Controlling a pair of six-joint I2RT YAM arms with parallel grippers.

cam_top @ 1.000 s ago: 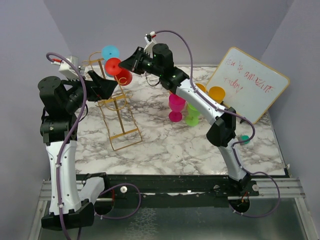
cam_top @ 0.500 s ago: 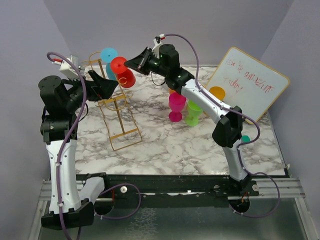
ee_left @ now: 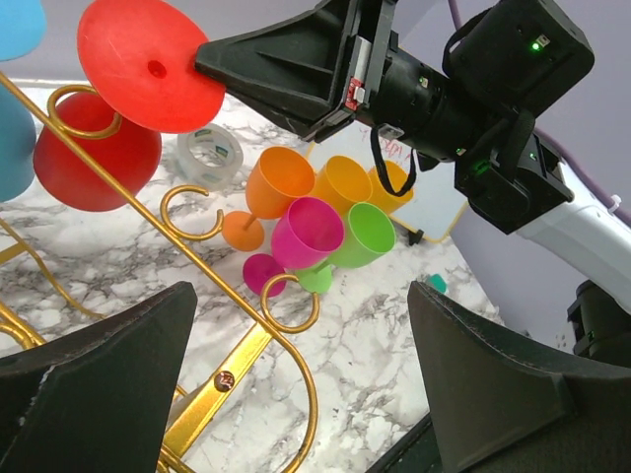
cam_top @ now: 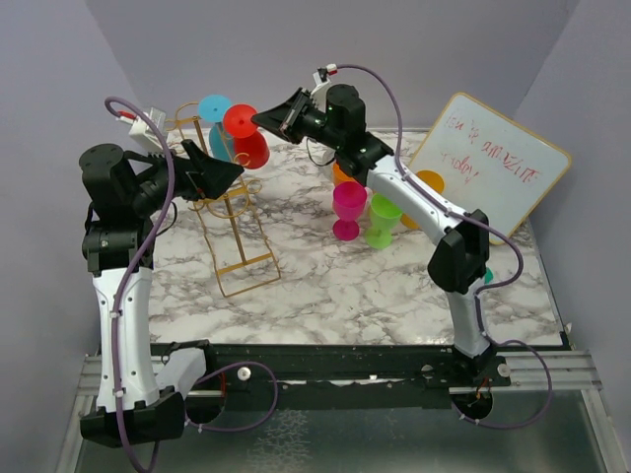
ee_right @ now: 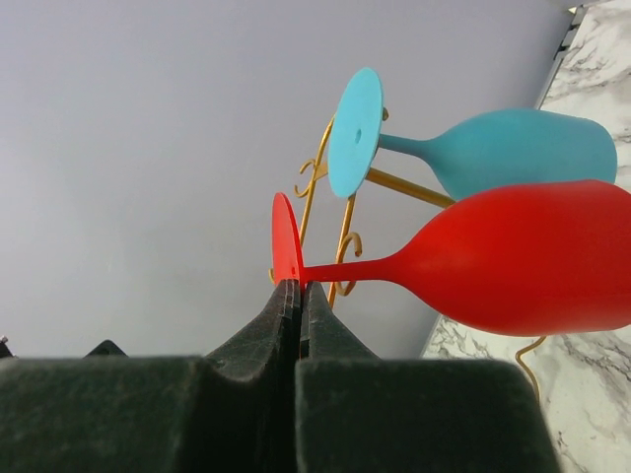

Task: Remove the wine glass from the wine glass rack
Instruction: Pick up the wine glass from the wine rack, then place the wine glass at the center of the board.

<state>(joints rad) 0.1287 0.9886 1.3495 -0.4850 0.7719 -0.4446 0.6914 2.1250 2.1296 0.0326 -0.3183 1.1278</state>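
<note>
The gold wire wine glass rack (cam_top: 222, 212) stands at the left of the marble table; its curled loops show in the left wrist view (ee_left: 286, 315). A red wine glass (cam_top: 245, 136) hangs upside down by it, next to a blue wine glass (cam_top: 215, 110). My right gripper (cam_top: 262, 119) is shut on the rim of the red glass's foot (ee_right: 286, 241), also seen from the left wrist (ee_left: 148, 64). Its bowl (ee_left: 94, 153) is behind a gold loop. My left gripper (cam_top: 222, 175) is open around the rack's arm and holds nothing.
Orange (cam_top: 426, 183), pink (cam_top: 347, 209) and green (cam_top: 381, 219) glasses stand mid-table. A whiteboard (cam_top: 493, 163) leans at the back right. A tape roll (ee_left: 209, 150) lies on the table. A small teal thing (cam_top: 483, 274) is by the right arm.
My right gripper has moved up and to the right with the red glass's foot in it; the glass has shifted with it. My left gripper has shifted slightly right along the rack.
</note>
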